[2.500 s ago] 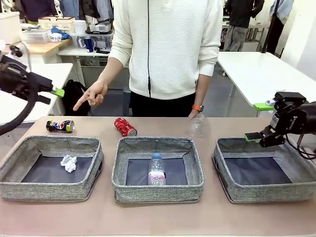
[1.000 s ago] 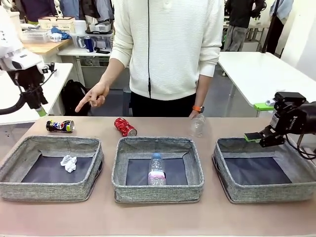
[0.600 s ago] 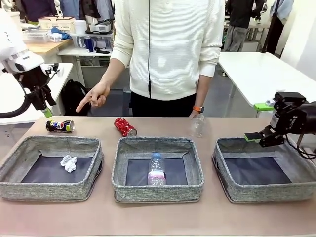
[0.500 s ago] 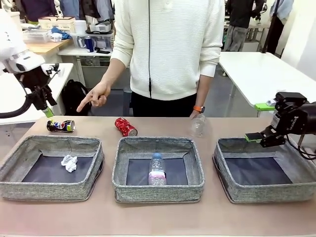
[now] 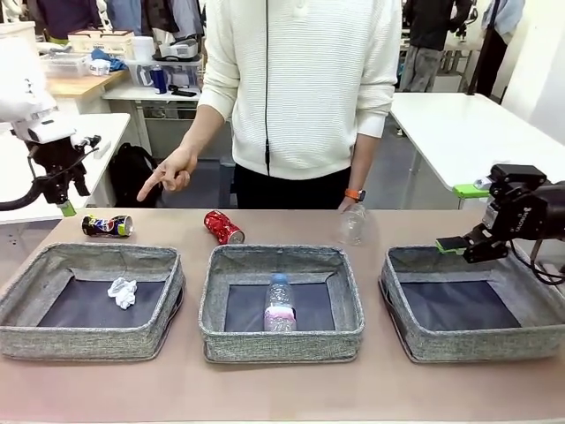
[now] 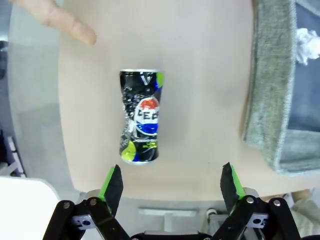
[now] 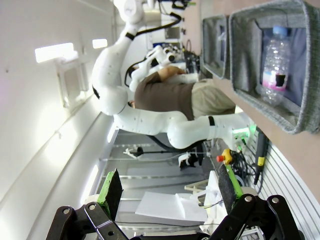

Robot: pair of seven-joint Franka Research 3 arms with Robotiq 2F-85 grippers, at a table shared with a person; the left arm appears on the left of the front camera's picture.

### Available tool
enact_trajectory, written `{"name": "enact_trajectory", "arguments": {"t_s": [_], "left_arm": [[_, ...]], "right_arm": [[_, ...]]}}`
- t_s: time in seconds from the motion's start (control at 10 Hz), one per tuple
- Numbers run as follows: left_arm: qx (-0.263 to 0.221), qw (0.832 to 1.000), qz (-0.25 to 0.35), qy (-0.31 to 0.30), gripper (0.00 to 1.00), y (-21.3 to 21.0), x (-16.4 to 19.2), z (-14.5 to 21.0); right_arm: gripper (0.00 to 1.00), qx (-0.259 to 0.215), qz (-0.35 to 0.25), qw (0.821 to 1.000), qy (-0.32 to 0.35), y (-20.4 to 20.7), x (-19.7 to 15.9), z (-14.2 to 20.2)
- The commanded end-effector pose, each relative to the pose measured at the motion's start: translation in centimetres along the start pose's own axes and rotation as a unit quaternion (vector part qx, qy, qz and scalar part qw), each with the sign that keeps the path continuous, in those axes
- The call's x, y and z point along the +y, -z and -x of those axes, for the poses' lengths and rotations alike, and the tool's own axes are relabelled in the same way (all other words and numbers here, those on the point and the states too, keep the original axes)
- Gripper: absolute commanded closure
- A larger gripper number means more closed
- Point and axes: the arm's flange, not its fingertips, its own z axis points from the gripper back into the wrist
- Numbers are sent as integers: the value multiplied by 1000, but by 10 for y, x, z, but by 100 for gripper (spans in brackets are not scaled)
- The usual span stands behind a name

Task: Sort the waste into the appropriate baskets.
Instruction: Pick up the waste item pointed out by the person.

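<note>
A crushed dark can (image 5: 108,226) lies on the table behind the left basket (image 5: 88,340). My left gripper (image 5: 63,200) hangs open just left of and above it, pointing down. In the left wrist view the can (image 6: 140,116) lies a little beyond the open left gripper (image 6: 171,181). The paper ball (image 5: 123,292) sits in the left basket, the plastic bottle (image 5: 280,305) in the middle basket (image 5: 282,340). A crushed red can (image 5: 223,227) and a crushed clear container (image 5: 352,223) lie behind the middle basket. My right gripper (image 5: 461,217) stands open above the right basket's (image 5: 468,344) far edge, holding nothing.
A person stands at the far side; one hand (image 5: 166,175) points a finger down toward the dark can, the fingertip (image 6: 65,22) close to it in the left wrist view. The table's left edge (image 6: 65,150) runs right by the can. The right wrist view shows the bottle (image 7: 275,60).
My left arm has turned its gripper from level to pointing down and brought it over the table's left end near the dark can. The right arm and the waste have not moved.
</note>
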Motion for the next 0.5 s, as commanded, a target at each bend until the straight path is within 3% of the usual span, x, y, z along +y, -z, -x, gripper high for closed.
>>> {"name": "enact_trajectory", "arguments": {"t_s": [0.0, 0.4], "left_arm": [[-7, 999, 6, 31, 0, 9, 15, 2], [-12, 999, 15, 27, 0, 52, 27, -10]], "right_arm": [[0, -3, -9, 1000, -15, 2, 1, -2], [0, -3, -9, 1000, -15, 2, 1, -2]]}}
